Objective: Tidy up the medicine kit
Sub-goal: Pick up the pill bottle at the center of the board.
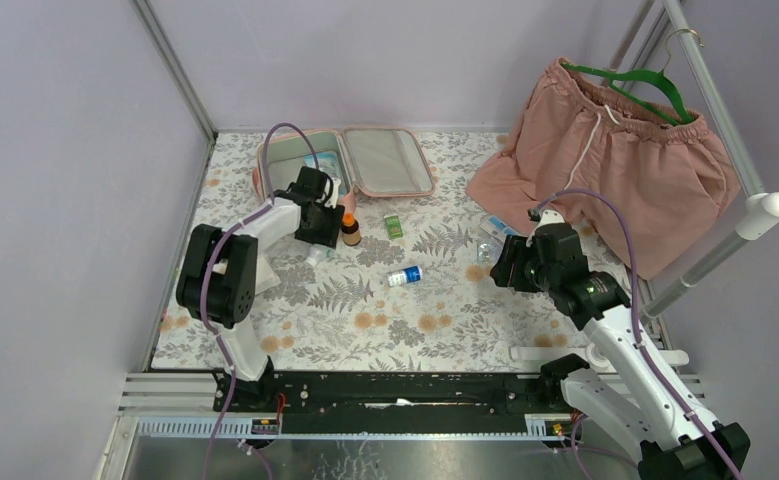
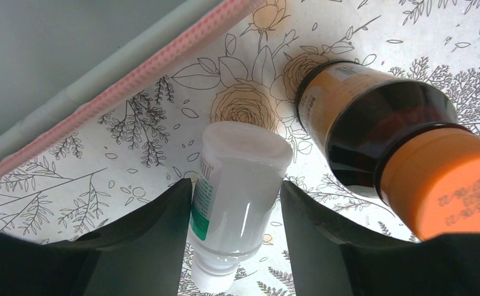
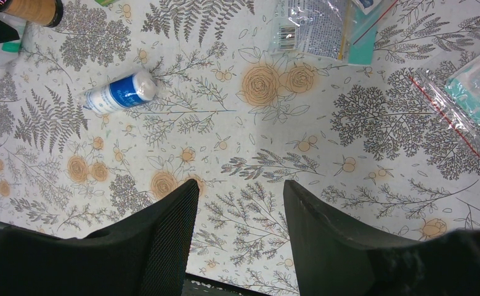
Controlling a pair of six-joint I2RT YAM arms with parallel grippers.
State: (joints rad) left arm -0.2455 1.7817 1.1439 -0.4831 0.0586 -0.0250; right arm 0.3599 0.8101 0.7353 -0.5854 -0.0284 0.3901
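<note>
amber bottle (image 2: pixel 379 123), open medicine kit (image 1: pixel 385 160), maybe packet (image 1: pixel 321 163) inside

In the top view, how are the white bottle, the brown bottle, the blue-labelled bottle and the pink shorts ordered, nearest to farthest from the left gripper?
From the left gripper:
1. white bottle, between its fingers.
2. brown bottle, just to its right.
3. blue-labelled bottle, lying mid-table.
4. pink shorts, on the hanger, far right.

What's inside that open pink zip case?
The pink soft zip case lies open, its right half showing bare grey lining. In the left half a pale white-and-teal item peeks out; the left arm covers the rest.
</note>
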